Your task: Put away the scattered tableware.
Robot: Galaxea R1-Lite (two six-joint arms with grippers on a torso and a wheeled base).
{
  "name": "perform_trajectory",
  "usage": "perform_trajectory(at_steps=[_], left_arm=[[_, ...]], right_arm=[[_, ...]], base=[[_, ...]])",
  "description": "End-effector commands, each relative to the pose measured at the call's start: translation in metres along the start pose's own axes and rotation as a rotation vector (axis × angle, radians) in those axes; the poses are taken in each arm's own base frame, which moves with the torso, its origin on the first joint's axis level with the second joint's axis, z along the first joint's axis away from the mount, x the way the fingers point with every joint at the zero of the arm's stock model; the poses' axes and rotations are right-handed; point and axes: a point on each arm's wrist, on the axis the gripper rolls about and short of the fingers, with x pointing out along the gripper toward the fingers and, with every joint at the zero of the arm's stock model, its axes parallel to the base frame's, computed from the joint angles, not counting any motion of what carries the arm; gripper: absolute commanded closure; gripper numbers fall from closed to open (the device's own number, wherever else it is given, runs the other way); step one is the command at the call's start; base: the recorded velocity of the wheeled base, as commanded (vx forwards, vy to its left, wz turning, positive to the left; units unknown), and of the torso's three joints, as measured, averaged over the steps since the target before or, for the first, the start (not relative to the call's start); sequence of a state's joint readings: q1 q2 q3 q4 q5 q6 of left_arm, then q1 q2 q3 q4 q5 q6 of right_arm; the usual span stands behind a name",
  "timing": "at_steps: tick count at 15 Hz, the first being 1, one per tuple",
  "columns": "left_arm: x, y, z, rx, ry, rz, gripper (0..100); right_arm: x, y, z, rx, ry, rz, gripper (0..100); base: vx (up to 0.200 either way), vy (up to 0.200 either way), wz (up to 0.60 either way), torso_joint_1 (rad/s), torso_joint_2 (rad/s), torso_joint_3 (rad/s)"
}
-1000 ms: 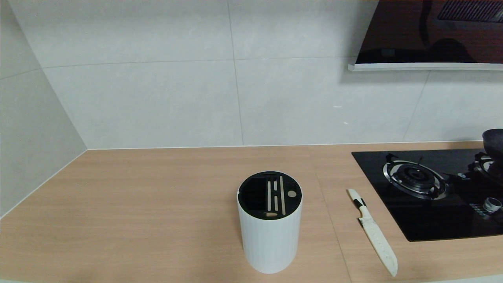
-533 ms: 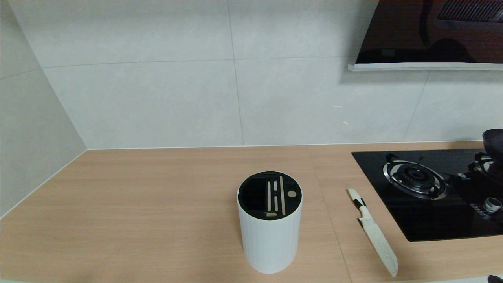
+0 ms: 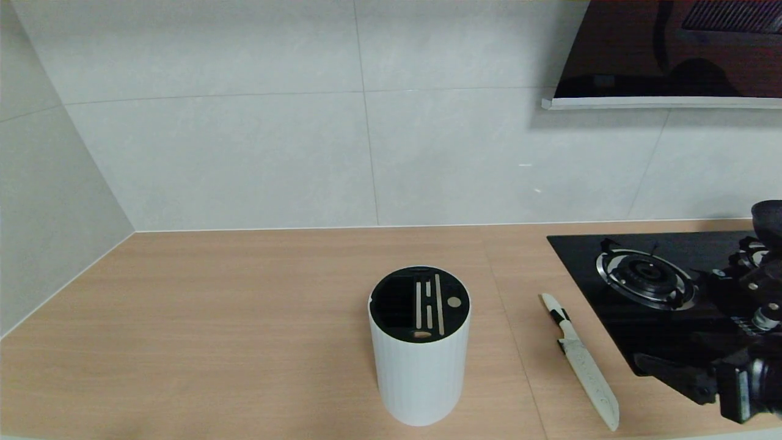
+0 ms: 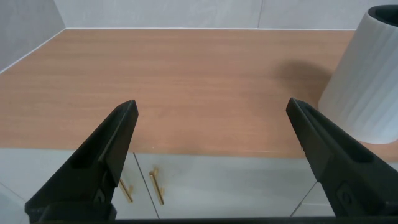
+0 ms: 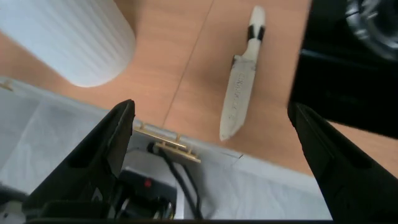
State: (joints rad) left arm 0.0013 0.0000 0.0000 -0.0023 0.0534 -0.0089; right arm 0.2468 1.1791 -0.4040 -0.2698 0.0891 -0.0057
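While the knife (image 3: 580, 360) lies flat on the surface (image 3: 244, 305) between the white holder (image 3: 419, 366) and the stove (image 3: 666, 342), its tip near the front edge, your right gripper (image 5: 211, 109) hangs just beside it, fingers spread wide. The left gripper (image 4: 211, 106), fingers also wide, sits off the holder's other side. Watch it: a glancing push could slide the blade over the edge, and a skewed entry into a narrow slot could tip the holder. Every slot and the square well in its top look empty.
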Motion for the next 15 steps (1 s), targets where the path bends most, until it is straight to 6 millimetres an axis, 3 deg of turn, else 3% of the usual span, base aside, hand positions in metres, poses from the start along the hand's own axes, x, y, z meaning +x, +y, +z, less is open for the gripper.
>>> perform_trajectory(at_steps=[1,3,4,5,15], left_arm=[[0.000,0.000,0.000,0.000,-0.001,0.001,0],[0.000,0.000,0.000,0.000,-0.001,0.001,0],[0.000,0.000,0.000,0.000,-0.001,0.001,0],[0.000,0.000,0.000,0.000,-0.001,0.001,0],[0.000,0.000,0.000,0.000,0.001,0.001,0]], right_arm=[[0.059,-0.004,-0.005,0.003,0.124,-0.023,0],[0.084,-0.003,-0.009,-0.004,0.138,-0.026,0],[0.084,-0.003,-0.009,-0.004,0.138,-0.026,0],[0.107,-0.005,-0.017,-0.008,0.155,-0.065,0],[0.175,-0.012,-0.051,-0.007,0.189,-0.142,0]], base=[[0.000,0.000,0.00,0.000,0.00,0.000],[0.000,0.000,0.00,0.000,0.00,0.000],[0.000,0.000,0.00,0.000,0.00,0.000],[0.000,0.000,0.00,0.000,0.00,0.000],[0.000,0.000,0.00,0.000,0.00,0.000]])
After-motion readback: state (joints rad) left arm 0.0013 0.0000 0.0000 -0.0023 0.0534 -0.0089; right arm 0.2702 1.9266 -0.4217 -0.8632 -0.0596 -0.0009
